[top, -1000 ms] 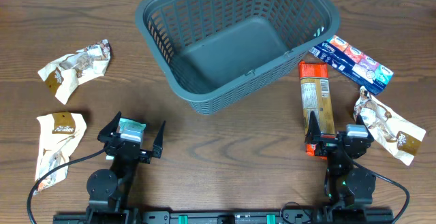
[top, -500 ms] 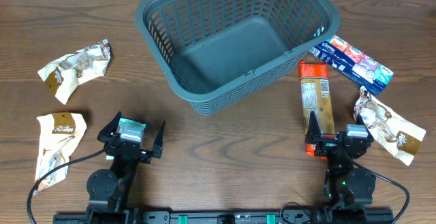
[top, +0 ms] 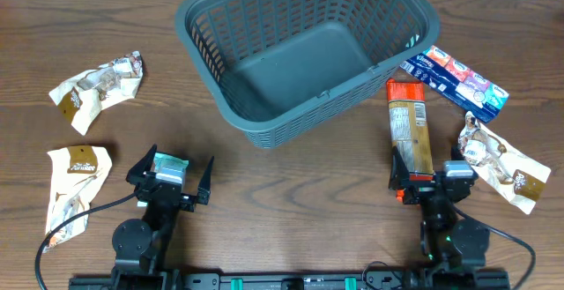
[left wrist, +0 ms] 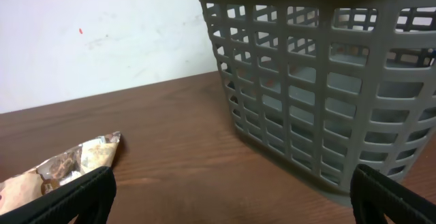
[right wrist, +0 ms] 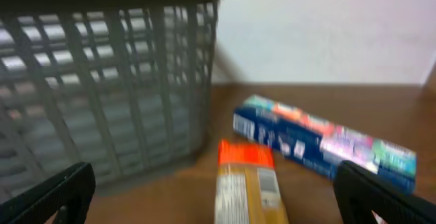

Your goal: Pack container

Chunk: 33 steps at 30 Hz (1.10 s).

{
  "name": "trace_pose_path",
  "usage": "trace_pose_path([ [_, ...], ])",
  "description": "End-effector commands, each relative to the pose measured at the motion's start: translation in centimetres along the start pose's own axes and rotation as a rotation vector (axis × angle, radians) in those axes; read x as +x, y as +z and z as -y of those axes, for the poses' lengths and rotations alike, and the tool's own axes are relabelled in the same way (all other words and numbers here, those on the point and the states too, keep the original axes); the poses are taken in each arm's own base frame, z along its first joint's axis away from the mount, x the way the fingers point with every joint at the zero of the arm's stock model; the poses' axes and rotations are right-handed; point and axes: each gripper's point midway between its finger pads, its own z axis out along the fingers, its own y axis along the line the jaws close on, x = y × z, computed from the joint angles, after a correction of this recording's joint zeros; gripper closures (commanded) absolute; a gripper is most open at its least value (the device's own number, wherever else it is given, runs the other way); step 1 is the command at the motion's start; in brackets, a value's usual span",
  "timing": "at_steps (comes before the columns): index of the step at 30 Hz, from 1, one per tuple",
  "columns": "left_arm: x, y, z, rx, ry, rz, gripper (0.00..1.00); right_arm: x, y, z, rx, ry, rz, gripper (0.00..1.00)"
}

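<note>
The left gripper (top: 174, 175) is resting with fingers spread, the container (top: 300, 118) ahead of them; the right gripper (top: 432, 177) is gaping too, an orange-topped packet (right wrist: 248, 180) on the table below its fingers.

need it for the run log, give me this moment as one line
phase: pre-grasp | basket: empty | left claw: open, holding nothing | right claw: open above near end of orange packet

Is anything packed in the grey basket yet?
No, the overhead view shows the basket with its solid floor completely bare.
</note>
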Motion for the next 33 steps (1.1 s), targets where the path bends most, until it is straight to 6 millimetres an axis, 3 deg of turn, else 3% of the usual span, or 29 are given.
trace_pose_path([
  [1,1.4,0.1,0.6,0.028,-0.004,-0.04,0.01,-4.0,-1.3,0.1,0.015,0.0,0.049,0.01],
  [10,1.4,0.1,0.6,0.028,-0.004,-0.04,0.01,-6.3,-2.4,0.7,0.07,0.05,-0.151,0.01],
  [13,1.0,0.1,0.5,0.024,0.0,-0.025,0.01,-7.1,-2.4,-0.5,0.006,0.059,-0.257,0.01],
  [17,1.2,0.1,0.5,0.026,-0.006,-0.029,0.01,-6.6,-2.5,-2.7,-0.108,0.091,-0.476,0.01],
  [22,1.0,0.0,1.9,0.104,-0.175,-0.03,0.02,-7.4,-2.9,-5.5,-0.261,0.156,-0.613,0.01],
  [27,0.0,-1.1,6.4,0.378,-0.177,-0.003,0.02,-10.7,-3.2,-7.7,-0.392,0.182,-0.564,0.01],
  [29,-0.4,-2.1,8.2,0.498,-0.223,-0.014,0.02,-12.3,-3.4,-7.8,-0.396,0.171,-0.527,0.01],
  [33,-2.2,-3.8,10.0,0.633,-0.343,-0.049,0.01,-15.9,-3.6,-7.0,-0.355,0.102,-0.435,0.01],
])
